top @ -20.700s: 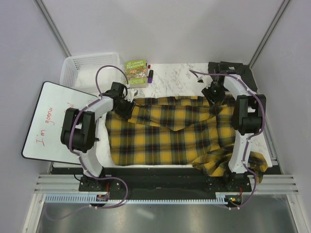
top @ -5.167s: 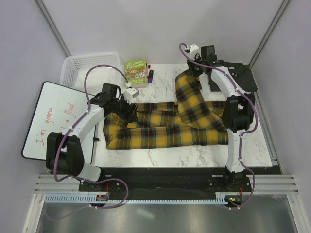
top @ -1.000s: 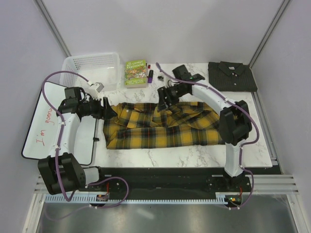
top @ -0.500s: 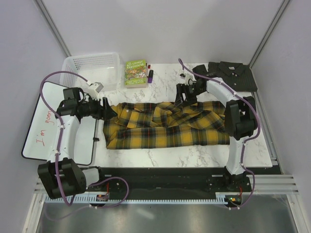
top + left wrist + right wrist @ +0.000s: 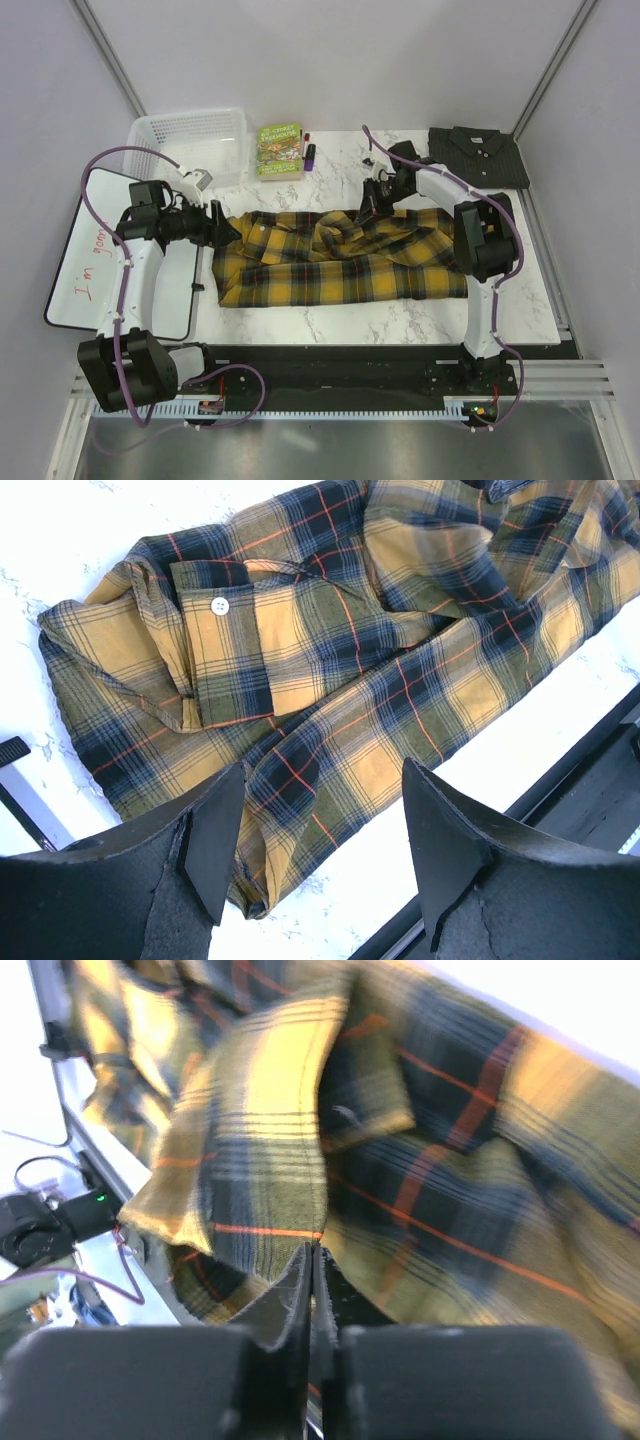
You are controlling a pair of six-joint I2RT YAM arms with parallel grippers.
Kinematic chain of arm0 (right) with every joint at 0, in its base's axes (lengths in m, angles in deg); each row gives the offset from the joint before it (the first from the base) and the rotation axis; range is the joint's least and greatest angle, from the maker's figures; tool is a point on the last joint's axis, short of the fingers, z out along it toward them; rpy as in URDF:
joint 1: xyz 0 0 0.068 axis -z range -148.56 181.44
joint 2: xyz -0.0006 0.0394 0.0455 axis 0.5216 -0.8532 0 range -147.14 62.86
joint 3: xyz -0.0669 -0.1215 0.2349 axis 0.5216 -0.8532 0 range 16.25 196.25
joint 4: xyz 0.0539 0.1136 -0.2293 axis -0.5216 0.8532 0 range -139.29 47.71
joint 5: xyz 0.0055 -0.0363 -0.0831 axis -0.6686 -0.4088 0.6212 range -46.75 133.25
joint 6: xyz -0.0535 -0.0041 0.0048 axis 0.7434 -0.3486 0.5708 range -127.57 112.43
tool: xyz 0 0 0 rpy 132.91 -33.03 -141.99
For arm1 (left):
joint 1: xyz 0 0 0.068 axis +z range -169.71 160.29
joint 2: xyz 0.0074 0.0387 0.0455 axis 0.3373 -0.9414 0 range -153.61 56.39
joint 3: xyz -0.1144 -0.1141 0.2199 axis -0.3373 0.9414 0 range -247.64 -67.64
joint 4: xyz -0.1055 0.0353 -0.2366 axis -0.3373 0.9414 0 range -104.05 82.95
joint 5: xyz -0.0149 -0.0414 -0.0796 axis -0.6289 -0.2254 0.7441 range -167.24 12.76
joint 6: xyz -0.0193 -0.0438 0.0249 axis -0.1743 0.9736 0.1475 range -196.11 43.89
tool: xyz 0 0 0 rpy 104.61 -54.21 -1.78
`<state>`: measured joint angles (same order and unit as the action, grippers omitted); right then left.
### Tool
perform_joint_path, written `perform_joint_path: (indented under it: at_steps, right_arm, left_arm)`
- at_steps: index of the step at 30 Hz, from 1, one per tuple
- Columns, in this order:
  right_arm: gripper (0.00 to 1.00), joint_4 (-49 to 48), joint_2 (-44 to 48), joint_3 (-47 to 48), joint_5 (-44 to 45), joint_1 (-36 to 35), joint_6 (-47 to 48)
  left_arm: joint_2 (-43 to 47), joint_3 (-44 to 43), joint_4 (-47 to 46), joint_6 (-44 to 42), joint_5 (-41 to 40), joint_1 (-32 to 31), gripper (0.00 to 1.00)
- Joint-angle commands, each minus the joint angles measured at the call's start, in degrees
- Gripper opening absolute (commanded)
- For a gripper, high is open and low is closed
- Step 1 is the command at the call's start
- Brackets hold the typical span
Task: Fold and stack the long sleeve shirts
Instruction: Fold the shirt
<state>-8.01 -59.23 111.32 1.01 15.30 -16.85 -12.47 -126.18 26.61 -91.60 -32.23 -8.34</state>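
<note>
Two shirts lie on the marble table (image 5: 340,322). The plaid shirt (image 5: 340,265) is spread lengthwise across the middle as a long, rumpled band. The charcoal shirt (image 5: 478,157) sits folded flat at the far right corner, collar uppermost, apart from both arms.

At the plaid shirt's far edge, a little right of centre, the right gripper (image 5: 371,204) points down into the cloth. The right wrist view is blurred, but it shows the right gripper (image 5: 313,1250) with its fingers pressed together on the edge of a raised fold of the plaid.

At the shirt's left end, the left gripper (image 5: 222,228) hovers with its fingers spread wide and nothing between them. From the left wrist view the left gripper (image 5: 322,770) looks down on that end of the cloth, which lies flat below and beyond the fingertips.

The plaid is yellow and black with thin red lines. A cuff (image 5: 225,645) with a white button (image 5: 218,605) lies folded across the left end, and loose creases bunch toward the middle.
</note>
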Motion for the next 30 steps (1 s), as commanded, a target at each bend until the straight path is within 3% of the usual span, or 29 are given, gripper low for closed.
perform_joint_path:
  at_steps: [1, 9, 11, 13, 16, 21, 24, 30]
  right_arm:
    - [0.00, -7.0, 4.4, 1.0, -7.3, -3.6, -2.6]
    - [0.00, -12.4, 6.4, 4.8, -5.8, -19.3, -0.8]
    - [0.26, -10.7, 5.7, 5.5, -5.2, -23.0, 1.8]
    - [0.45, -6.4, 5.9, 6.2, -3.2, -24.9, 6.6]
    - [0.62, -1.5, 8.1, 5.6, -2.1, -26.1, 12.0]
    - [0.77, 7.1, 14.5, 4.3, 2.3, -23.7, 20.1]
    - [0.76, 13.9, 17.2, 5.2, 5.8, -17.6, 26.0]
    - [0.56, 18.8, 22.4, -1.3, 25.2, -6.0, 42.7]
  left_arm:
    - [-0.6, -1.6, 0.6, 0.3, 0.3, 0.0, 0.71]
    - [-2.2, -0.5, 0.3, 4.0, 0.5, 0.7, 0.70]
    - [-2.4, -0.1, 0.4, 5.0, 0.8, 0.9, 0.71]
    - [-2.4, 0.8, 0.3, 5.8, 0.8, 1.2, 0.71]
    - [-2.9, 2.0, 0.3, 6.7, 1.8, 1.1, 0.72]
    - [-5.8, 3.3, 0.3, 8.7, 6.0, 1.0, 0.71]
    - [-7.6, 3.3, -0.5, 10.2, 7.1, 0.4, 0.71]
    - [-12.2, 3.0, -0.8, 12.3, 5.0, -5.7, 0.68]
